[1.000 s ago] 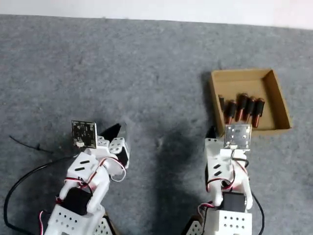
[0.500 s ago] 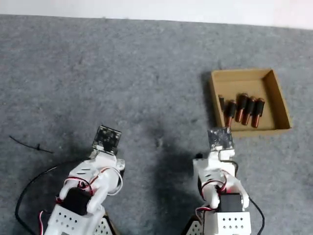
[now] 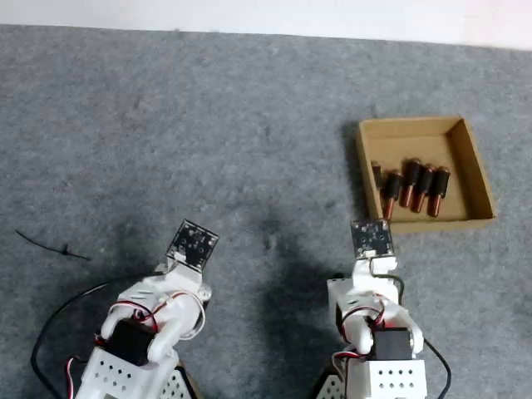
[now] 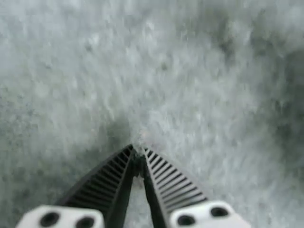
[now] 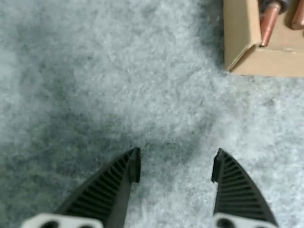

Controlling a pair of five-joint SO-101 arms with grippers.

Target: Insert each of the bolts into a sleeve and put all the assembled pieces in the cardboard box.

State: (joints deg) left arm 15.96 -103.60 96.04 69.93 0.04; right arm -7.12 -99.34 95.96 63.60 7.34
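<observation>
Grey carpet (image 3: pixel 208 108), cardboard box (image 3: pixel 416 143) w/ copper-black pieces (image 3: pixel 413 184), L fingers (image 4: pixel 107 183) closed, R fingers (image 5: pixel 111 185) wide

White plastic arms (image 3: pixel 371 312) with black servos (image 3: pixel 129 341), red-white-black wires (image 3: pixel 363 318) and a dark square circuit board (image 3: pixel 193 243) at each wrist; black ribbed wedge fingers (image 4: pixel 107 183) on white screw-holed mounts (image 4: pixel 61 219).

On the grey surface (image 3: pixel 208 125), the cardboard box (image 3: pixel 416 135) sits at the far right. Five bolt-and-sleeve pieces (image 3: pixel 413 184) lie side by side in it. The right arm (image 3: pixel 371 299) is near the box, and the left arm (image 3: pixel 158 303) is well apart from it.
</observation>
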